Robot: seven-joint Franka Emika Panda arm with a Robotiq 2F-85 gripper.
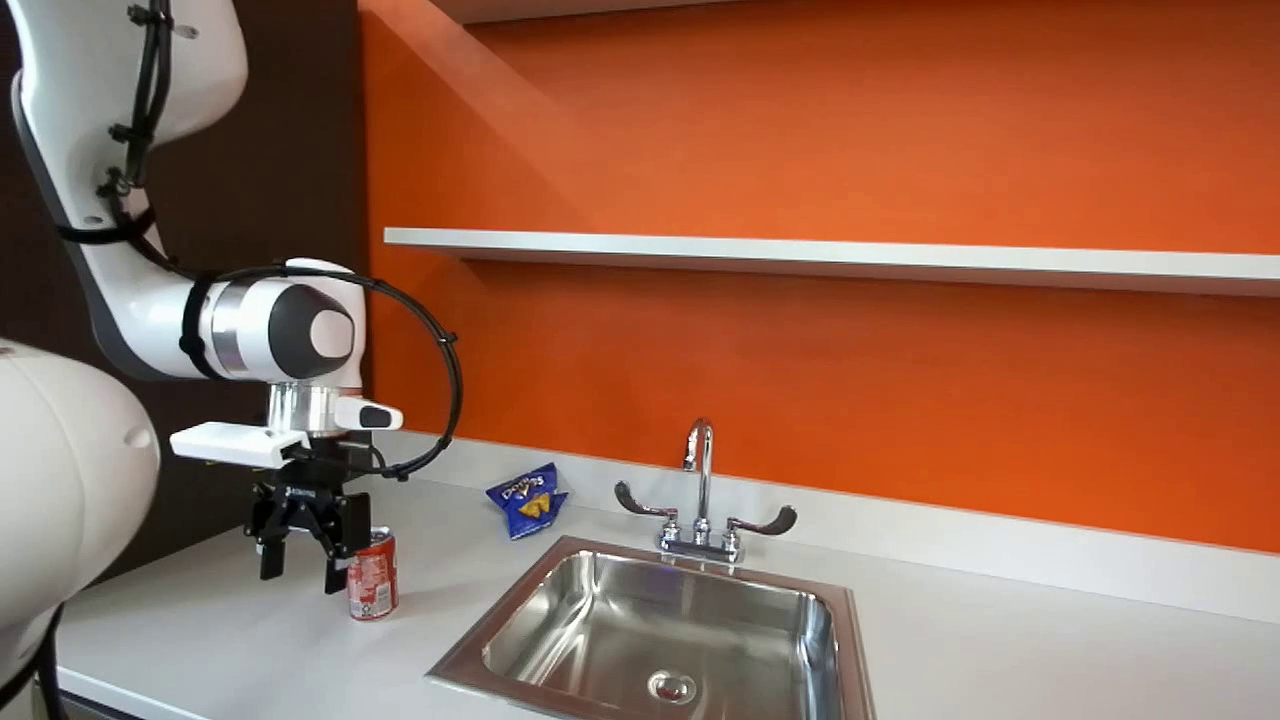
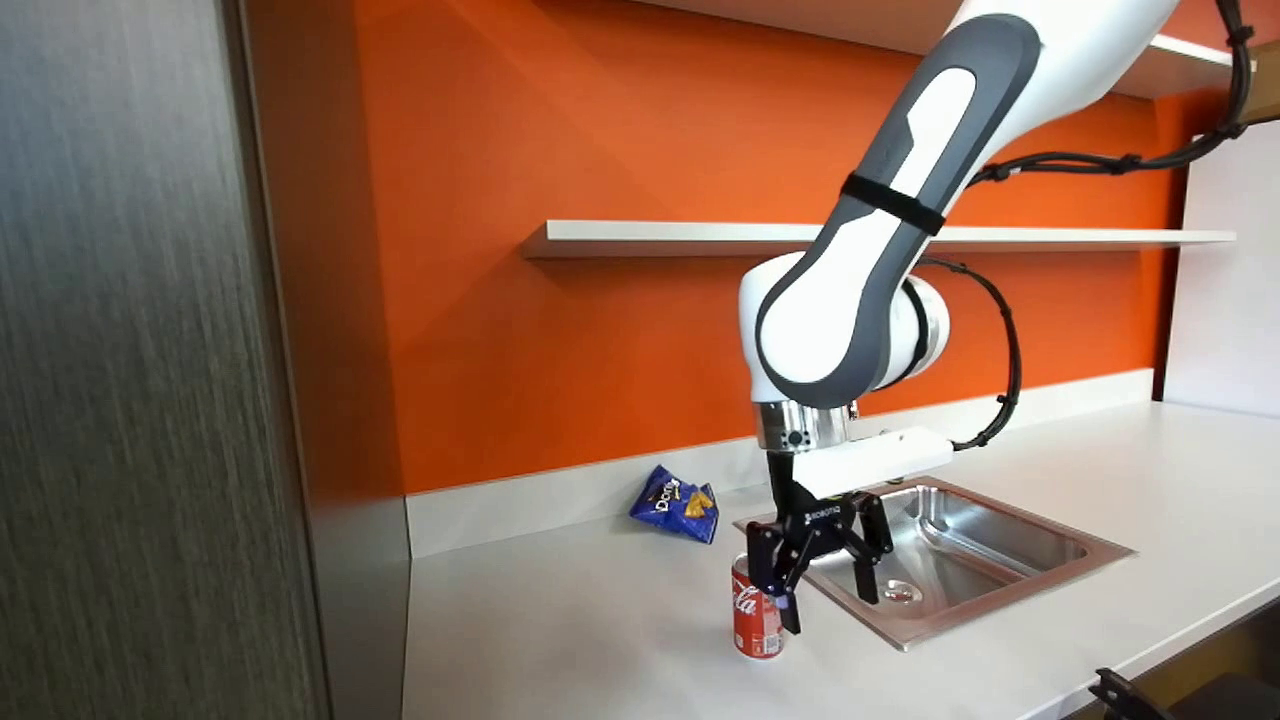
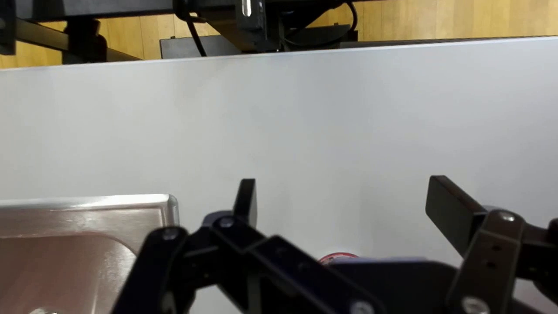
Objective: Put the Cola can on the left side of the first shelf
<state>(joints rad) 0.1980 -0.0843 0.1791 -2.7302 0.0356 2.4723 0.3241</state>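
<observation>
The red Cola can stands upright on the white counter, in both exterior views. In the wrist view only a bit of its red rim shows; the gripper's base and finger links hide the rest. My gripper is open with nothing between its fingers. It points down beside the can, its tips above the counter; one finger partly covers the can in an exterior view. I cannot tell whether it touches the can. The first shelf, long and white, runs along the orange wall, higher than the gripper.
A steel sink with a tap is set in the counter. A blue snack packet lies near the back wall. A dark cabinet side borders the counter. The counter's front edge shows in the wrist view.
</observation>
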